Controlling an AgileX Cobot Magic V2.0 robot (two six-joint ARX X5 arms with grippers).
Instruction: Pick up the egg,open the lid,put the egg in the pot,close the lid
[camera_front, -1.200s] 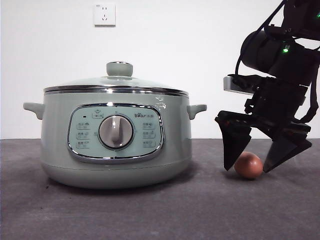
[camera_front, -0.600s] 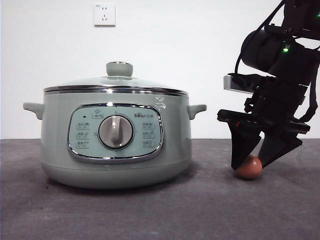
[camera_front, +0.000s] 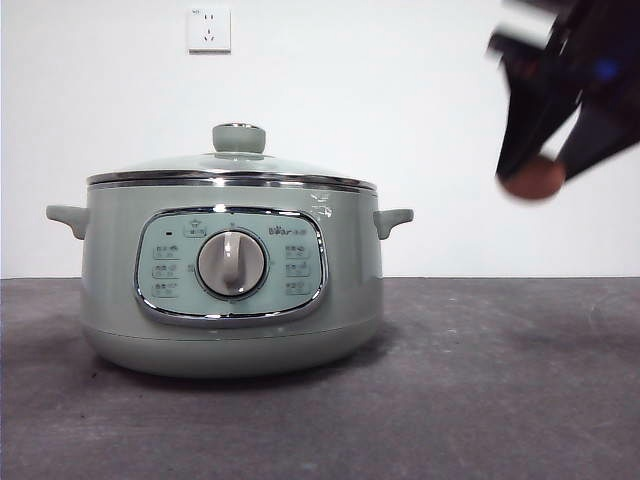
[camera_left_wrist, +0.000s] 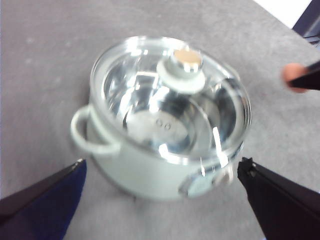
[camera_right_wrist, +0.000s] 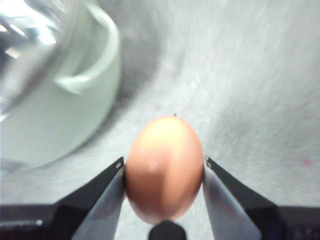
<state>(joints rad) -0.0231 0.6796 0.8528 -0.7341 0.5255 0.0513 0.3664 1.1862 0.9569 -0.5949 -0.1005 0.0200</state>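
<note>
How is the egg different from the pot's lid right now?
The egg is brown-orange and oval; the lid is clear glass, round, with a steel rim and pale green knob. The egg is far smaller than the lid. The egg is up in the air, clamped in the right gripper, while the lid sits untouched on the pot. Both look smooth and curved.

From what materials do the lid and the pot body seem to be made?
The lid looks like clear glass: the shiny inside shows through it, and its rim looks like polished steel. The pot body has a smooth, pale green surface with a soft sheen; whether it is plastic or painted metal cannot be told.
</note>
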